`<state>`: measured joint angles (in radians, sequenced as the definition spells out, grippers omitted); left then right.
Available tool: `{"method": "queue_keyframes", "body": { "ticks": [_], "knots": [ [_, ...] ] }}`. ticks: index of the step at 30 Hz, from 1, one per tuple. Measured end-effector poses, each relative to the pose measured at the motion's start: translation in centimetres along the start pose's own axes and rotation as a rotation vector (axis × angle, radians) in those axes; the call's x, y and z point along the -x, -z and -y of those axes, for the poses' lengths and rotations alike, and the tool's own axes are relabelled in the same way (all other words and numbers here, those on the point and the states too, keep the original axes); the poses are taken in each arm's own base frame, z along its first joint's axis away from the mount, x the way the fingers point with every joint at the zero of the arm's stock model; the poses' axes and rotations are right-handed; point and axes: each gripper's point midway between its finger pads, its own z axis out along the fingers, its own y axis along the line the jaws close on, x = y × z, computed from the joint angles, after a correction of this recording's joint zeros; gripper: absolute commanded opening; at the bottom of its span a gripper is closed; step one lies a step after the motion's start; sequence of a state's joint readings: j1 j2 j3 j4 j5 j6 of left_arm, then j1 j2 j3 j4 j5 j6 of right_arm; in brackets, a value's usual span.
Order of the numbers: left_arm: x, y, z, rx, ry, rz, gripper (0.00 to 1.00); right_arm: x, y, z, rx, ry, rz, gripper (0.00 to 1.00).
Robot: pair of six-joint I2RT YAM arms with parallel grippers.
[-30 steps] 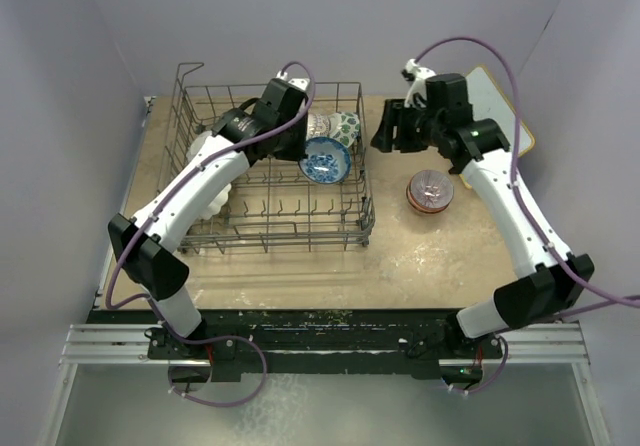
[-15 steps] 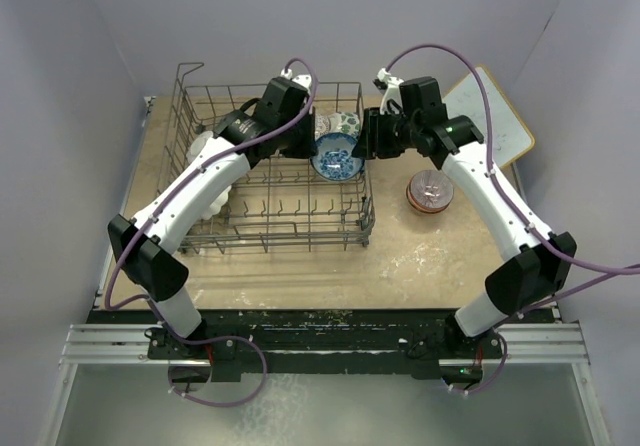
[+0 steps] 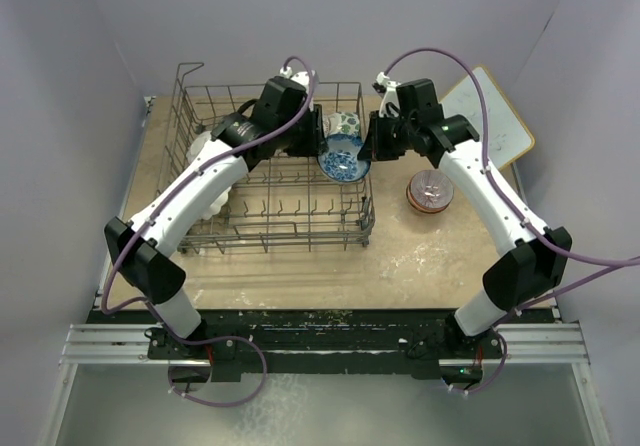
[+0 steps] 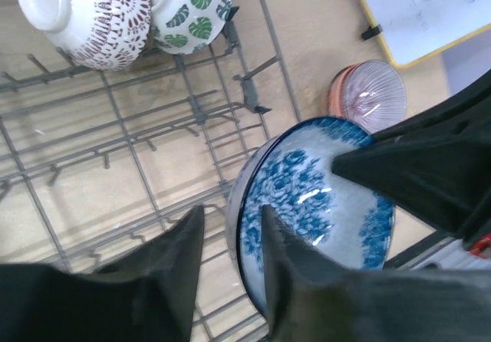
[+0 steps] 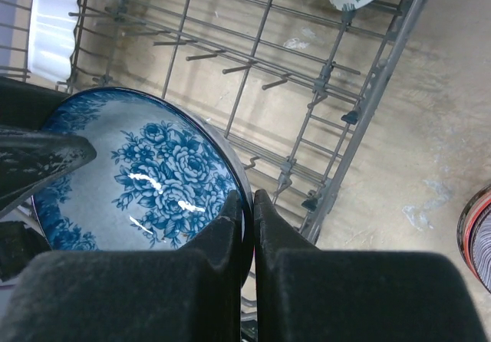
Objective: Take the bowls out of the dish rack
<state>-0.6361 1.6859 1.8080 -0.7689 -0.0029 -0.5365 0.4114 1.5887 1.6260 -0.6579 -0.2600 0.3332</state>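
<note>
A blue flowered bowl (image 3: 343, 158) hangs on edge over the right end of the wire dish rack (image 3: 270, 221). My right gripper (image 5: 245, 196) is shut on the rim of this blue bowl (image 5: 153, 173). From the other side, my left gripper (image 4: 230, 212) straddles the rim of the same bowl (image 4: 322, 204). Its jaws stand apart, with a gap showing at the outer wall. In the rack's far right corner lean a green-leaf bowl (image 4: 192, 8) and a red-brown patterned bowl (image 4: 92, 8). White scalloped bowls (image 3: 205, 181) sit at the rack's left end.
A red-orange ribbed bowl (image 3: 430, 191) stands on the table right of the rack. A white board (image 3: 490, 116) with a yellow edge lies tilted at the back right. Upright prongs and the rack's right wall (image 5: 368, 120) are just below the held bowl.
My right gripper came in from the right and shut on the blue bowl's rim. My left gripper, shut on that bowl before, has parted its jaws.
</note>
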Motion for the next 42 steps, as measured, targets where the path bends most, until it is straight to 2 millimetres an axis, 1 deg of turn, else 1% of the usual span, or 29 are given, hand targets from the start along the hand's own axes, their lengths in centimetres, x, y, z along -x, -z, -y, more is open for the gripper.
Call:
{"method": "queue_keyframes", "body": {
  "ticks": [2, 3, 5, 6, 10, 12, 15, 17, 19, 21, 23, 24, 25, 28, 32, 36, 42],
  "knots": [
    [0.3, 0.2, 0.1, -0.005, 0.002, 0.013, 0.72, -0.2, 0.0, 0.0, -0.001, -0.005, -0.009, 0.0],
    [0.4, 0.3, 0.1, -0.005, 0.005, 0.019, 0.78, -0.4, -0.1, 0.0, -0.002, -0.011, -0.012, 0.0],
    [0.6, 0.6, 0.1, -0.004, 0.006, 0.027, 0.86, -0.8, -0.2, 0.2, -0.008, -0.025, -0.022, 0.0],
    [0.7, 0.7, 0.1, -0.003, 0.01, 0.032, 0.88, -0.9, -0.2, 0.3, -0.013, -0.03, -0.027, 0.0],
    [1.4, 1.4, -0.7, 0.002, 0.037, 0.052, 0.89, -1.1, -0.2, 1.1, -0.045, -0.055, -0.031, 0.0],
    [1.9, 2.1, -2.0, 0.011, 0.065, 0.066, 0.89, -1.0, 0.2, 1.9, -0.067, -0.073, -0.023, 0.0],
    [2.5, 3.0, -5.3, 0.052, 0.119, 0.086, 0.89, -1.0, 1.6, 4.3, -0.114, -0.13, 0.009, 0.0],
    [2.9, 3.6, -7.5, 0.091, 0.151, 0.1, 0.89, -1.2, 3.2, 6.8, -0.172, -0.18, 0.043, 0.0],
    [3.0, 3.6, -8.5, 0.108, 0.164, 0.103, 0.89, -1.7, 4.9, 9.3, -0.234, -0.23, 0.08, 0.0],
    [2.5, 3.4, -8.6, 0.108, 0.165, 0.089, 0.89, -2.3, 6.3, 11.8, -0.295, -0.277, 0.114, 0.0],
    [1.7, 3.0, -8.5, 0.102, 0.164, 0.065, 0.89, -3.5, 7.0, 13.8, -0.346, -0.317, 0.127, 0.0],
    [1.4, 2.9, -8.5, 0.1, 0.164, 0.056, 0.89, -4.2, 7.2, 14.6, -0.363, -0.332, 0.127, 0.0],
    [1.1, 2.8, -8.4, 0.096, 0.164, 0.047, 0.89, -5.3, 7.2, 15.5, -0.387, -0.353, 0.119, 0.0],
    [0.8, 2.7, -8.3, 0.085, 0.165, 0.036, 0.9, -7.9, 7.1, 17.7, -0.439, -0.408, 0.086, 0.0],
    [0.8, 2.6, -8.1, 0.076, 0.164, 0.032, 0.9, -10.4, 6.8, 20.1, -0.486, -0.498, 0.073, 0.0],
    [0.6, 2.6, -8.1, 0.071, 0.165, 0.025, 0.9, -11.3, 6.7, 21.6, -0.519, -0.561, 0.095, 0.0],
    [0.4, 2.5, -8.1, 0.071, 0.162, 0.02, 0.9, -10.5, 6.8, 22.7, -0.557, -0.561, 0.146, 0.0]
  ]
}}
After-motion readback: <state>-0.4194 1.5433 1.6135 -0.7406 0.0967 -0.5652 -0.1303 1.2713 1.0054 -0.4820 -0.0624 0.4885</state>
